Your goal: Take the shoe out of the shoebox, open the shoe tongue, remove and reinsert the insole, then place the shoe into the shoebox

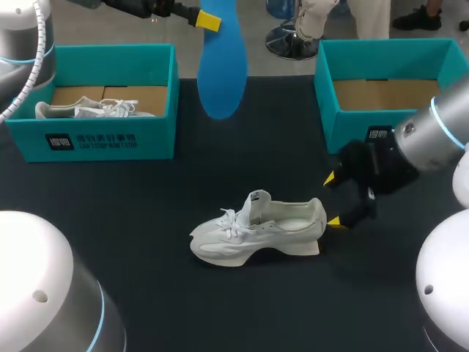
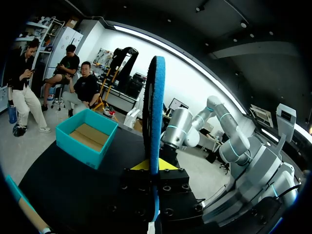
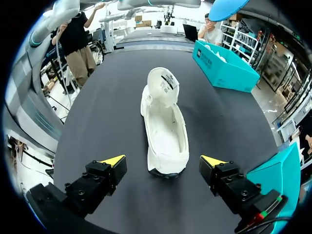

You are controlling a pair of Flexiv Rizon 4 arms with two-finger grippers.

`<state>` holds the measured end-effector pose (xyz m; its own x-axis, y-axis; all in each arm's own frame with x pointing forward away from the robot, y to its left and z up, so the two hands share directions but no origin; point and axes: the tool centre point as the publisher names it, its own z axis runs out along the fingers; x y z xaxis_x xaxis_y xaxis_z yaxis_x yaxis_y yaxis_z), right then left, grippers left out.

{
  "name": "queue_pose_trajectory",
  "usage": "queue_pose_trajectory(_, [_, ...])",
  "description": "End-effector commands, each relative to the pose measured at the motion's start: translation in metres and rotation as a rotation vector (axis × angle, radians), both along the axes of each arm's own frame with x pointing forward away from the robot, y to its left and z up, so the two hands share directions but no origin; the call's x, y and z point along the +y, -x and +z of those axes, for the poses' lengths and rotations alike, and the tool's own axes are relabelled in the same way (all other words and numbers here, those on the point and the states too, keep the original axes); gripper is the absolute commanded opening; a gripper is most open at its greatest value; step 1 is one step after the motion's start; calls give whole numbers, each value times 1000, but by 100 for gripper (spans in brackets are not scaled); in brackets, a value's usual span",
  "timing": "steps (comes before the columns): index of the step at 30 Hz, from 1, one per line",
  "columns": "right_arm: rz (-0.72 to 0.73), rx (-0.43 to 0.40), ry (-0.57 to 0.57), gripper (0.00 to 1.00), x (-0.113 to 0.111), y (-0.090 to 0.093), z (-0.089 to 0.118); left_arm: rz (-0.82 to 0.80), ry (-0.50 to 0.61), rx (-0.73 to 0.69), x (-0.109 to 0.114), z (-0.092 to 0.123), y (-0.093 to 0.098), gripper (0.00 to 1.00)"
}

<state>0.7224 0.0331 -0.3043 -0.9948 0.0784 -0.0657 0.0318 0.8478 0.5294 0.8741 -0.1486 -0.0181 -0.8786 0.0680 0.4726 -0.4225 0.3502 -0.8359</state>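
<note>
Shoe (image 3: 165, 122) ahead of right end effector (image 3: 163, 160)

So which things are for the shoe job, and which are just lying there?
For the job: white shoe on the table; blue insole, held up by the left gripper; open right gripper by the heel; empty shoebox, probably.
Just lying about: the other shoebox; the second shoe inside it.

1. We see a white shoe (image 1: 256, 233) on our black worktop (image 1: 146, 220).
2. Our insole (image 1: 222, 66) is bright blue.
3. The left shoebox (image 1: 102, 139) and right shoebox (image 1: 344, 110) are teal, brown inside.
4. Our right gripper (image 1: 333, 199) has yellow tips.
</note>
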Motion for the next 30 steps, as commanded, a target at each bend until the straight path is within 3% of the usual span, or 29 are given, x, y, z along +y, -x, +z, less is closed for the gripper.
queue_pose_trajectory(1, [-28,15,232,100,1,1,6,1,2,-1,0,-1,0,0])
queue_pose_trajectory(8, [-53,27,280,100,0,-4,9,1,2,-1,0,-1,0,0])
queue_pose_trajectory(15, [-78,45,256,100,-4,-7,-4,1,2,-1,0,-1,0,0])
queue_pose_trajectory(25, [-94,63,248,100,-11,-5,-5,1,2,-1,0,-1,0,0])
queue_pose_trajectory(30, [-102,71,245,100,-15,-3,-6,-39,33,-5,-16,15,5,0])
